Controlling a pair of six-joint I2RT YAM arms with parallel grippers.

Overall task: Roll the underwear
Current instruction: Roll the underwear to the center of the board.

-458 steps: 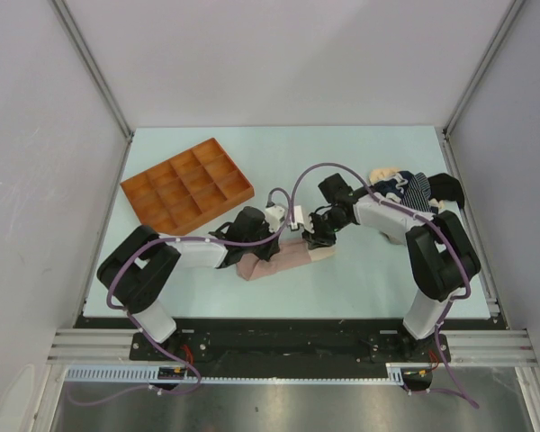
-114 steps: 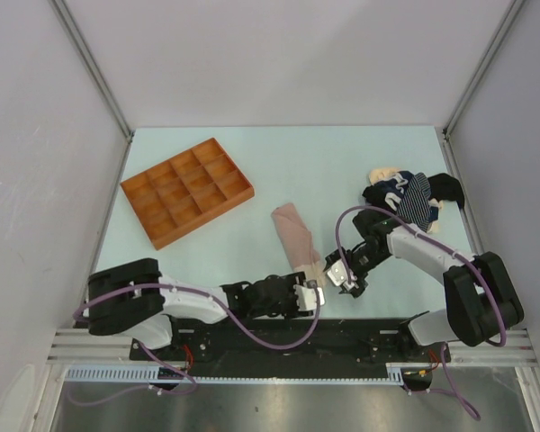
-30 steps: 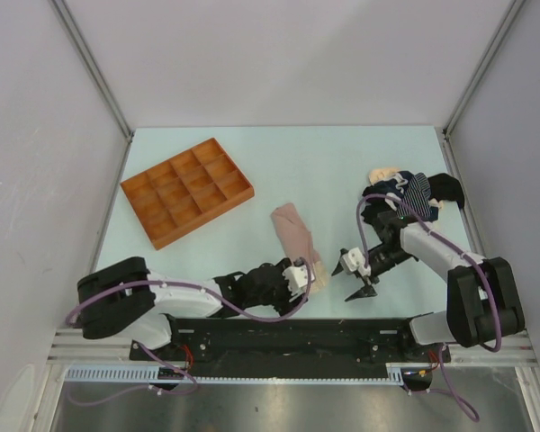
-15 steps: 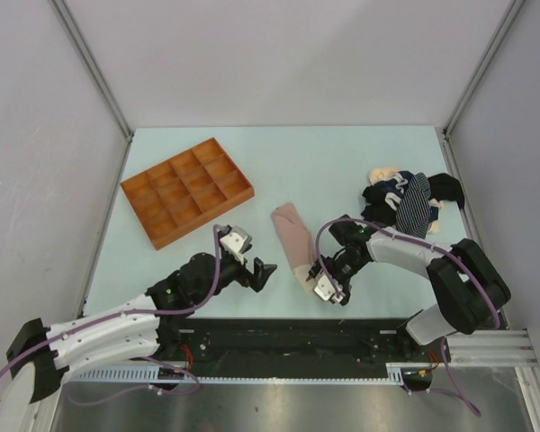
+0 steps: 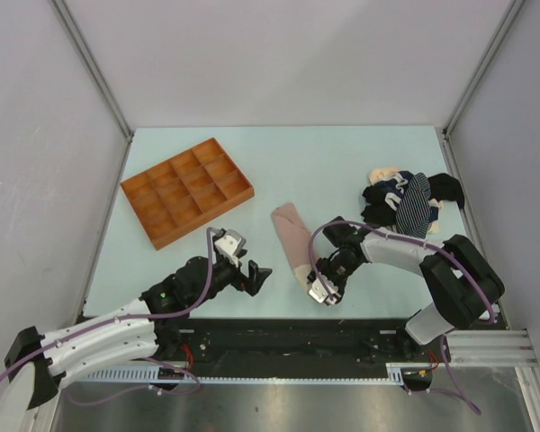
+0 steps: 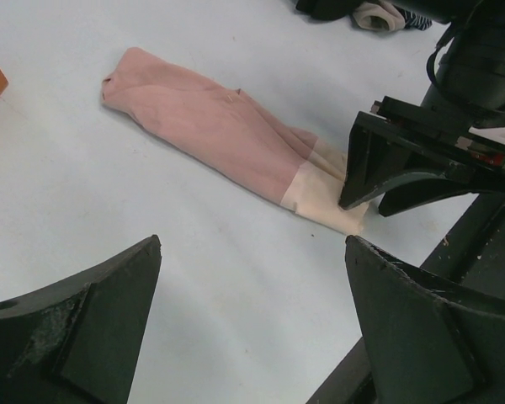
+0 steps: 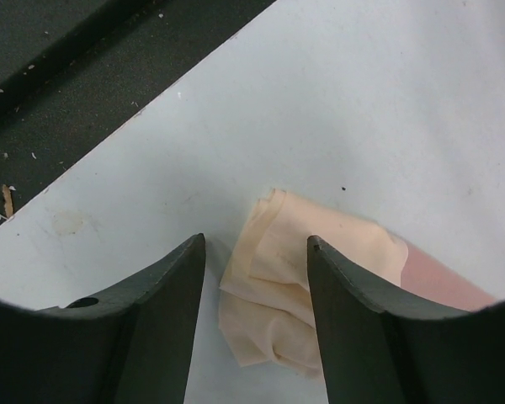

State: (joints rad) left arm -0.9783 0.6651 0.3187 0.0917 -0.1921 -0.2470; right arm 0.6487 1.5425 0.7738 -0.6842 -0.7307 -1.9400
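Observation:
The pale pink-beige underwear (image 5: 292,234) lies folded into a long narrow strip on the table, its cream near end (image 7: 295,252) crumpled in layers. My right gripper (image 5: 322,286) is low at that near end, open, with its fingers on either side of the cream cloth (image 7: 257,244). My left gripper (image 5: 256,274) hovers open over bare table to the left of the strip, nothing between its fingers (image 6: 252,252). From the left wrist the strip (image 6: 219,126) runs diagonally, with the right gripper (image 6: 404,160) at its cream tip. More underwear sits in a pile (image 5: 407,193) at the right.
An orange compartmented tray (image 5: 187,189) stands at the back left. The table's dark front edge (image 7: 67,67) runs just in front of the right gripper. Grey walls close in both sides and the back.
The left gripper has let go of the strip's near end, opened and drawn back to the left. The right gripper has come in to that end and its jaws have narrowed around the cream cloth.

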